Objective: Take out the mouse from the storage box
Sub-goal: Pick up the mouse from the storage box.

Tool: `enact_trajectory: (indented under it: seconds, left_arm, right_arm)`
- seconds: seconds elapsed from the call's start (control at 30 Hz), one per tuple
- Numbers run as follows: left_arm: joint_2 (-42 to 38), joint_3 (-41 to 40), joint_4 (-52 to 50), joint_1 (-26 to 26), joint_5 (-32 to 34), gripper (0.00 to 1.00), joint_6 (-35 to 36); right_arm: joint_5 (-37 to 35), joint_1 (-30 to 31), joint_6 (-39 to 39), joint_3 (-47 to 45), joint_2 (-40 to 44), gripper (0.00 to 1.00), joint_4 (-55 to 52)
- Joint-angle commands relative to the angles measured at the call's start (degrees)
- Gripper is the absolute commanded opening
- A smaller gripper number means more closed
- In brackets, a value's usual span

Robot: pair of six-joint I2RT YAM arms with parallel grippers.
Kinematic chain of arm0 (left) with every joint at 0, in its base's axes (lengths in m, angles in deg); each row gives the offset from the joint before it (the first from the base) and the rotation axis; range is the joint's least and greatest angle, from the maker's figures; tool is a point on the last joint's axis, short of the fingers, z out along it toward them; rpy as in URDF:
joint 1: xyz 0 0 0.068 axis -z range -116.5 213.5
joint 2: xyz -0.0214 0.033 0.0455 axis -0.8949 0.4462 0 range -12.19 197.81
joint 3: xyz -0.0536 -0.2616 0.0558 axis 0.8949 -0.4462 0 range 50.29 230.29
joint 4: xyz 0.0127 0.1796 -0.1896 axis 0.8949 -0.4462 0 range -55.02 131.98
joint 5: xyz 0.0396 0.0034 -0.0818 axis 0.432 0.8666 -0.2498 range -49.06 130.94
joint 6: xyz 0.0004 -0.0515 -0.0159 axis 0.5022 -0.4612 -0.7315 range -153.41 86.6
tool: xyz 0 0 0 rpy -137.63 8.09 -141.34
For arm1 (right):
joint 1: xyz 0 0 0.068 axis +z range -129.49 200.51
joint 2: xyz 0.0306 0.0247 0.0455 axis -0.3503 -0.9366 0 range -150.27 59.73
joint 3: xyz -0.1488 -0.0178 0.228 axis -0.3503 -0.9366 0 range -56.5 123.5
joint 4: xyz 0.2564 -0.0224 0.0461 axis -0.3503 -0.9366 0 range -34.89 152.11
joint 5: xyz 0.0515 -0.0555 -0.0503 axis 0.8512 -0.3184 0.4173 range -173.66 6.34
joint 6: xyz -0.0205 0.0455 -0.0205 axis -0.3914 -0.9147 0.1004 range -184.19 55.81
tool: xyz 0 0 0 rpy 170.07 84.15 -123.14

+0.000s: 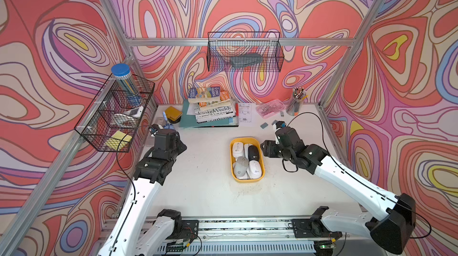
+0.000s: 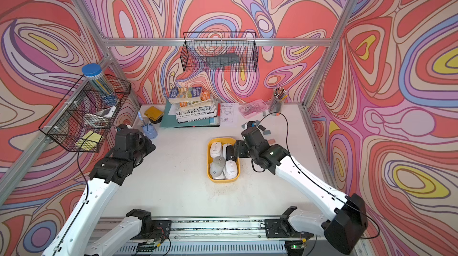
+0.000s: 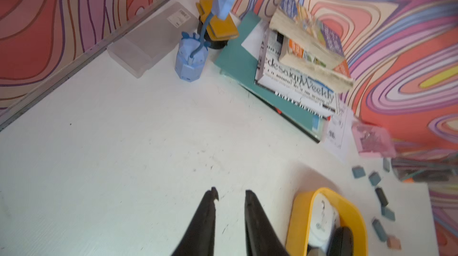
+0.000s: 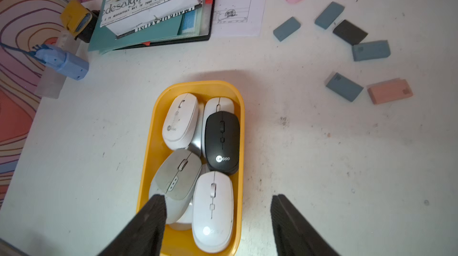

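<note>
ok so the right gripper [image 4: 218,196] is spread wide with nothing in it. On its wrist cam one finger hangs over the grey mouse [image 4: 178,175] and the other over bare counter [image 4: 322,155] outside the yellow wall. So it straddles a long wall of the box, not a mouse. My guess is that's just an approach pose, open early so it can drop around something once it's lined up. It'd need to shift inward first, or a finger lands on the rim.

The left gripper [image 3: 231,190] is clenched on nothing, fingers drawn close, over empty counter. In a top view it sits way out at 9 o'clock from the storage box [image 1: 247,180], well apart. The right one is just beside the box at 3 o'clock. Makes sense: the box is on the right arm's side and the left is out of the way.

The box is near the middle of the counter, long axis running 12 to 6. Every mouse is inside, none out yet, packed two across and partly stacked. The black mouse [image 4: 222,140] looks to ride partly on a white mouse [image 4: 219,103]. I'd go for a top one, since the buried ones leave no finger room. Those shells look slick and rounded, so a sloppy squeeze could squirt one loose.

The book pile [image 1: 210,108] at 11 o'clock and the erasers [image 1: 264,125] at 1 o'clock are well apart from the box.
</note>
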Motion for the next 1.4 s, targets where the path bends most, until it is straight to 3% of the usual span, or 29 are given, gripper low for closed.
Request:
enact_trajectory:
  seconds: [0.0, 0.17, 0.37, 0.53, 0.73, 1.0, 1.37]
  left_arm:
    - [-4.5, -1.1, -10.5, 0.7, 0.5, 0.30, 6.1]
    - [-9.7, -3.1, -11.4, 0.7, -0.8, 0.59, 8.0]
    - [-10.1, -2.3, -13.9, 0.7, -1.4, 0.77, 10.0]
    - [-10.7, -1.9, -15.6, 0.7, 1.4, 0.81, 11.6]
    - [-13.4, -3.9, -13.3, 0.7, 0.1, 0.81, 12.0]
    - [-13.9, -4.3, -12.6, 0.7, -0.8, 0.81, 12.4]
    - [-14.2, -4.5, -12.2, 0.7, -1.8, 0.81, 12.7]
  right_arm:
    - [-1.2, 5.9, -8.4, -2.3, -1.7, 0.68, -4.1]
    - [-8.8, 16.9, -22.7, -1.1, -6.9, 0.71, -3.1]
    - [-18.2, 24.4, -35.0, 2.5, -14.6, 0.75, -1.6]
    - [-20.3, 25.1, -39.1, 7.7, -22.8, 0.79, -3.7]
    - [-23.3, 25.1, -42.9, 8.2, -23.8, 0.81, -2.7]
    - [-21.7, 25.0, -44.3, 11.8, -28.7, 0.80, -3.7]
    - [-18.0, 22.3, -44.3, 10.1, -31.3, 0.75, 0.0]
